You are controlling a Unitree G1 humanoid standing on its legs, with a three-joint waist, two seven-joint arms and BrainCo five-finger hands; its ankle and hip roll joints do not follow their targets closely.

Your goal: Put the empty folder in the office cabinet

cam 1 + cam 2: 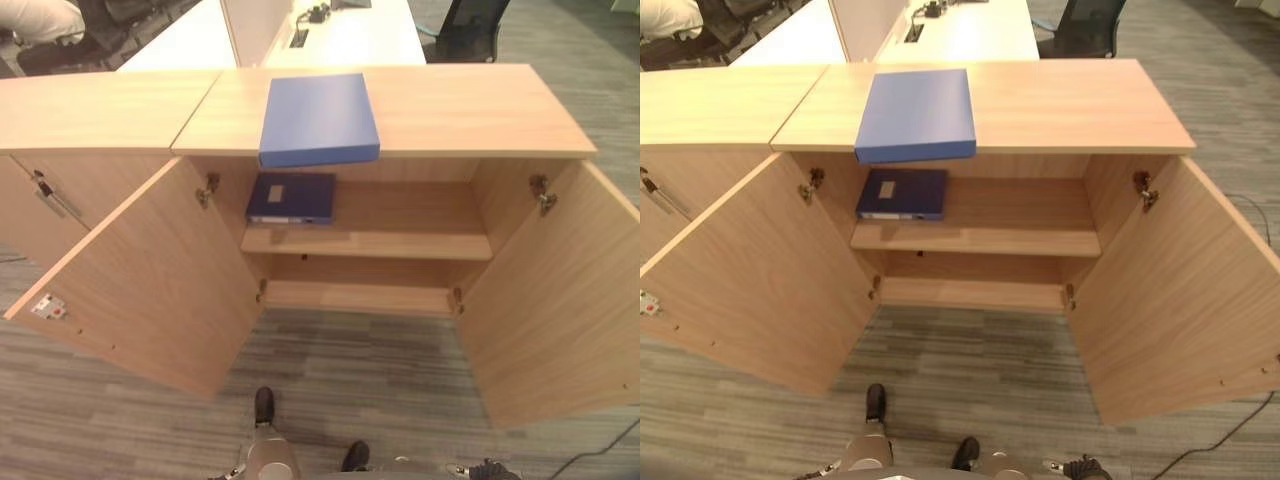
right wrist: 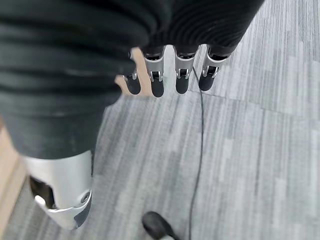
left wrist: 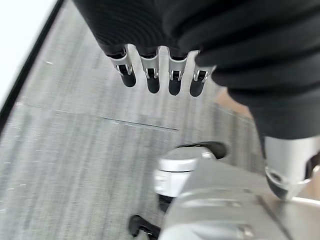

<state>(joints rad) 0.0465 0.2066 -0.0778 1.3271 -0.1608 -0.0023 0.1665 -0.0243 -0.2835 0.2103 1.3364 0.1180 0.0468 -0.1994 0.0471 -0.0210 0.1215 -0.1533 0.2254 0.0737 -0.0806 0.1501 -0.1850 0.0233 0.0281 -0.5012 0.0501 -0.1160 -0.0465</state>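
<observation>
Standing before the light wooden office cabinet (image 1: 520, 110), both doors swung wide. Lying flat on the cabinet top, left of centre: flat blue folder (image 1: 318, 118), front edge jutting slightly past the top's lip, untouched. Directly below, on the inner wooden shelf (image 1: 400, 243), at its left end: a darker navy box file with a pale label (image 1: 291, 197); rest of that shelf bare.

Left hand (image 3: 160, 75) hanging low over the grey striped carpet (image 1: 330, 350), fingers straight and relaxed, side by side, holding nothing. Right hand (image 2: 170, 75) likewise down at the side, fingers slack and parallel, empty.

Judged stage: opening step, reach not yet begun. Next move likely calls for raising a hand to the overhanging front edge, closing on it from above and below, then lowering the folder onto the free shelf space right of the navy file.
</observation>
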